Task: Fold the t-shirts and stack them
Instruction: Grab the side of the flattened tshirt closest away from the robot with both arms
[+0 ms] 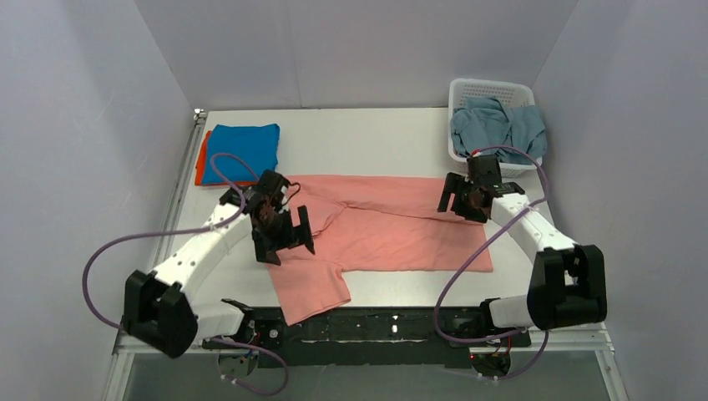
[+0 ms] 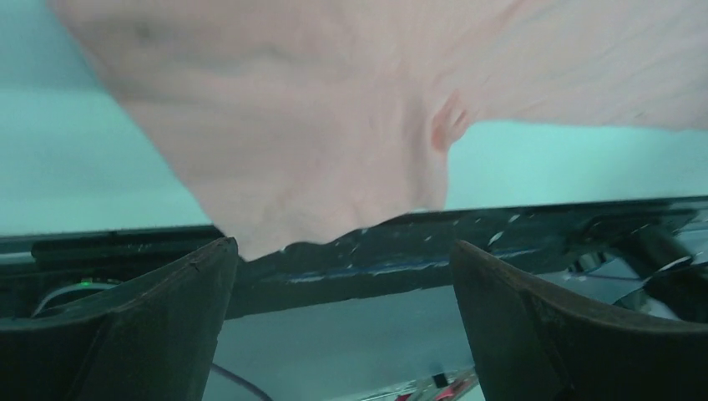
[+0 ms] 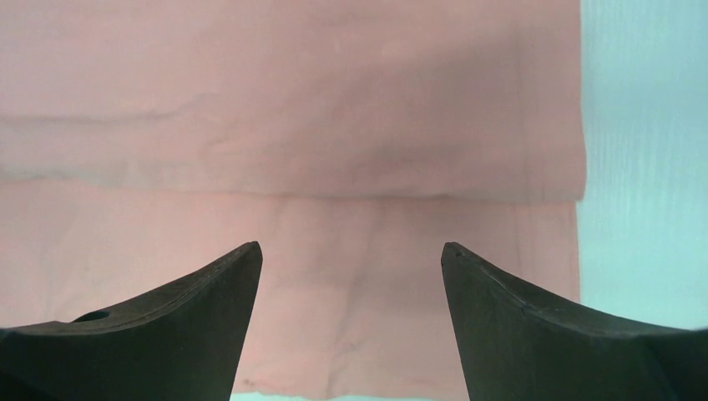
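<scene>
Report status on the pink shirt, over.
Left gripper open, right gripper open, both empty. Salmon-pink t-shirt spread on table, one long edge folded over. White basket off to the side, nothing blocking.

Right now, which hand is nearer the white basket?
Right. The right hand hovers over the pink t-shirt's right part, just in front of the basket. The left hand is at the shirt's opposite end.
</scene>
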### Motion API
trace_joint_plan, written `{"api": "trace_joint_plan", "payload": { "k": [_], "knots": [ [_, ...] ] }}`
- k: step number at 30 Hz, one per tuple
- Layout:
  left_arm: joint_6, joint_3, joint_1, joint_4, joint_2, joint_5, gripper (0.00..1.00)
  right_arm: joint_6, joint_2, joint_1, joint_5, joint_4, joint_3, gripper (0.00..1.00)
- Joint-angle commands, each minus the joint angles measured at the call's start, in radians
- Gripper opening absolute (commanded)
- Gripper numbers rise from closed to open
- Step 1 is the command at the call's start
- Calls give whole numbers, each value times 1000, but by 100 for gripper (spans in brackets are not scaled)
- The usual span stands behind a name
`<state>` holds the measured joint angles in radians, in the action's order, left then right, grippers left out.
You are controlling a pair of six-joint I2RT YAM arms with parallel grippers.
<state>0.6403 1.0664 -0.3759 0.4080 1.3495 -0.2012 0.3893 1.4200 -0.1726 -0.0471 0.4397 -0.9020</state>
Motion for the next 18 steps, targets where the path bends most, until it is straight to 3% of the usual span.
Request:
{"api": "trace_joint_plan", "payload": {
  "k": [1,7,12,18],
  "knots": [
    [62,-203,-134,195,-212,57,100,72,-165,-7,-76,-4,50,87],
    [157,-452,-327,207,-393,38,100,90,-252,-5,-62,-14,104,88],
    [202,-569,-400,152,-465,6,85,103,-245,-5,-51,-21,121,87],
    [204,-592,-445,57,-376,39,72,130,-262,-6,-72,-16,139,87]
  ]
}}
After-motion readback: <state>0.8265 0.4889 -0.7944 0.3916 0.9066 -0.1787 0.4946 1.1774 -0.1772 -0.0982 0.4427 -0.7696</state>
